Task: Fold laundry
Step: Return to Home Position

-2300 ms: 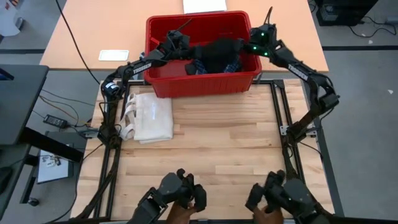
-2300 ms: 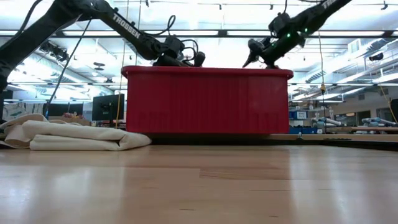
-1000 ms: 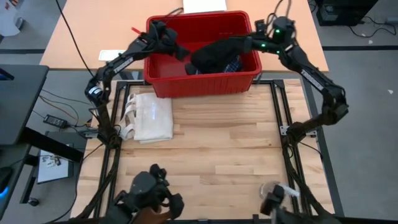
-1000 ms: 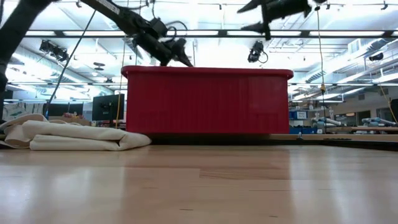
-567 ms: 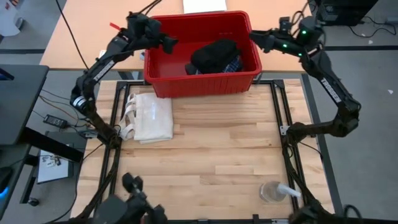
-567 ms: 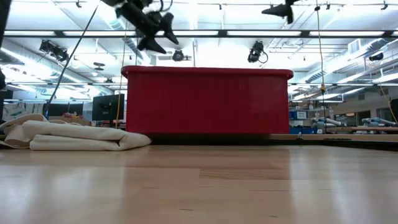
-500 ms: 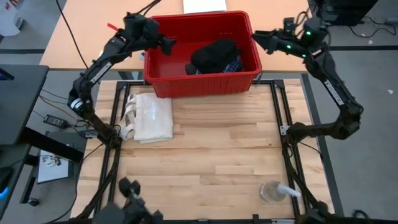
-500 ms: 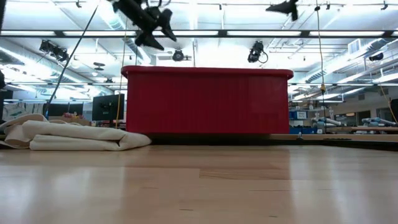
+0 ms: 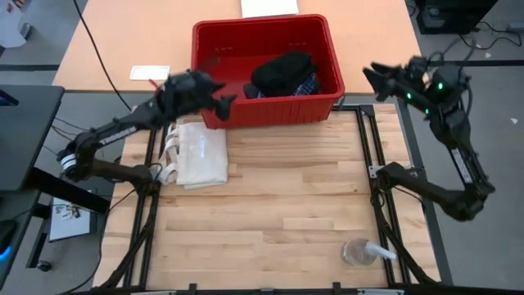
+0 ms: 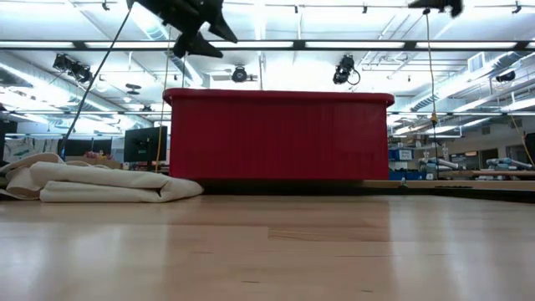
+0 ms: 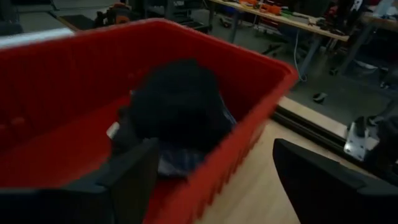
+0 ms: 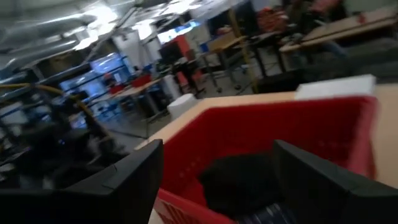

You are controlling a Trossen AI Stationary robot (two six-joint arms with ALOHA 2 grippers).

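Sitting at the table's (image 9: 286,197) edge, one bin (image 9: 270,111) holds two visible garments: the black garment (image 9: 282,72), lying along its length, atop the plaid garment (image 9: 307,84). Left gripper (image 9: 223,94) gapes empty at its left end, right gripper (image 9: 372,79) likewise off its right.

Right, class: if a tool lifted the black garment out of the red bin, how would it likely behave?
Probably floppy: the black garment lies slumped in a rounded heap in the red bin. It may well drag along the plaid cloth peeking out beneath it, since they touch.
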